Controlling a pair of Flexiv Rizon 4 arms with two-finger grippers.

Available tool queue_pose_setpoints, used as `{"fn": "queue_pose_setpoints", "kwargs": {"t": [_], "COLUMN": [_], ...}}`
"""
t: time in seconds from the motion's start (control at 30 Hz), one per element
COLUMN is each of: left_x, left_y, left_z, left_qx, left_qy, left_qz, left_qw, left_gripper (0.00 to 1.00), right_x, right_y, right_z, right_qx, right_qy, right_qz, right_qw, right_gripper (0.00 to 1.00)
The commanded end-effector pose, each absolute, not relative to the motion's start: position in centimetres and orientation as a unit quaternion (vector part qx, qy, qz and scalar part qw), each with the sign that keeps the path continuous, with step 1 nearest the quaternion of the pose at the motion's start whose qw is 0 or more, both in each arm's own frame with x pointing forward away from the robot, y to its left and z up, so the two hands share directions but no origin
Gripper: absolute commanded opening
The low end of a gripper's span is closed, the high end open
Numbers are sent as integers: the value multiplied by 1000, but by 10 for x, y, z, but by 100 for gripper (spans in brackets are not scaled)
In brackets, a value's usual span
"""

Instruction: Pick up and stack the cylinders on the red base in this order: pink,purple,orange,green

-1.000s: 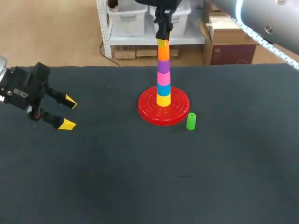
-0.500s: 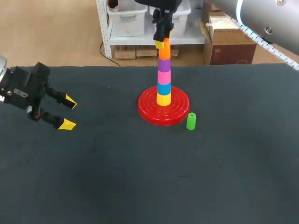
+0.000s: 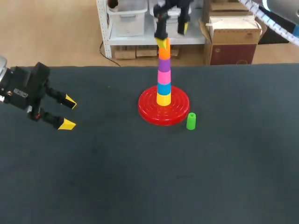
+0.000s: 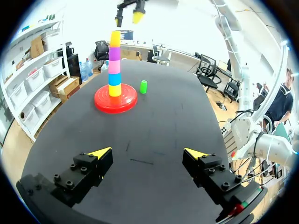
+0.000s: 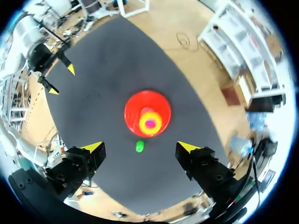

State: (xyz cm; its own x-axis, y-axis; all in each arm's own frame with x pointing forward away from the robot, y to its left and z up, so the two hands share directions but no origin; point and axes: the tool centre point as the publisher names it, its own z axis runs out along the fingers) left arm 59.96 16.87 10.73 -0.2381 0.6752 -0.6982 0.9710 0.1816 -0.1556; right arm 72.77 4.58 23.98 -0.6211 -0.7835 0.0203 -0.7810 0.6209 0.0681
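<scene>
The dark table (image 3: 140, 177) fills most of the head view, and I'll place everything off the red base (image 3: 148, 109) that sits on it. The left gripper (image 3: 68, 112) is parked well off to the base's left, low over the table, jaws wide apart with nothing in them. The right gripper (image 3: 174, 36) hangs straight above the base, jaws also spread. One yellow tip is right at the top of the stack and the other is out to the side.

The views don't show the tower from the same angle. The right wrist cam looks straight down, so the tower is just nested rings in the middle of the base and you can't read the order. The head and left wrist cams show it side-on. Bottom to top it goes yellow cylinder (image 3: 163, 99), blue cylinder (image 3: 163, 88), pink cylinder (image 3: 163, 77), purple cylinder (image 3: 163, 65), orange cylinder (image 3: 163, 53), and the tower stands upright.

The green cylinder (image 3: 191, 121) isn't stacked. It stands upright on the table just off the base's near-right rim.

Compared with a second ago, the right gripper was pinched on the orange cylinder, and now its fingers have let go and orange rests on purple. The left gripper and green haven't budged.
</scene>
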Motion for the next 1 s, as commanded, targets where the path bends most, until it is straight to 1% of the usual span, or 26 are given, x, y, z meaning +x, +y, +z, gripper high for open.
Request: {"fn": "queue_pose_setpoints", "kwargs": {"t": [0.03, 0.1, 0.3, 0.47, 0.73, 1.0], "left_x": [599, 599, 599, 599, 599, 599], "left_y": [170, 170, 170, 170, 170, 170], "left_z": [106, 106, 106, 106, 106, 106], "left_qx": [566, 566, 566, 566, 566, 566], "left_qy": [727, 727, 727, 727, 727, 727], "left_qz": [-299, -299, -299, -299, -299, -299], "left_qw": [249, 249, 249, 249, 249, 249], "left_gripper": [100, 100, 100, 100, 100, 100], "right_x": [667, 656, 628, 617, 630, 654], "right_y": [12, 3, -18, -27, -22, -19], "right_z": [207, 195, 154, 114, 88, 79], "right_qx": [400, 372, 286, 228, 202, 217], "right_qy": [-901, -907, -930, -936, -922, -916], "right_qz": [4, 0, 48, 24, -38, -53], "right_qw": [-171, -199, -228, -266, -329, -332], "right_gripper": [100, 100, 100, 100, 100, 100]}}
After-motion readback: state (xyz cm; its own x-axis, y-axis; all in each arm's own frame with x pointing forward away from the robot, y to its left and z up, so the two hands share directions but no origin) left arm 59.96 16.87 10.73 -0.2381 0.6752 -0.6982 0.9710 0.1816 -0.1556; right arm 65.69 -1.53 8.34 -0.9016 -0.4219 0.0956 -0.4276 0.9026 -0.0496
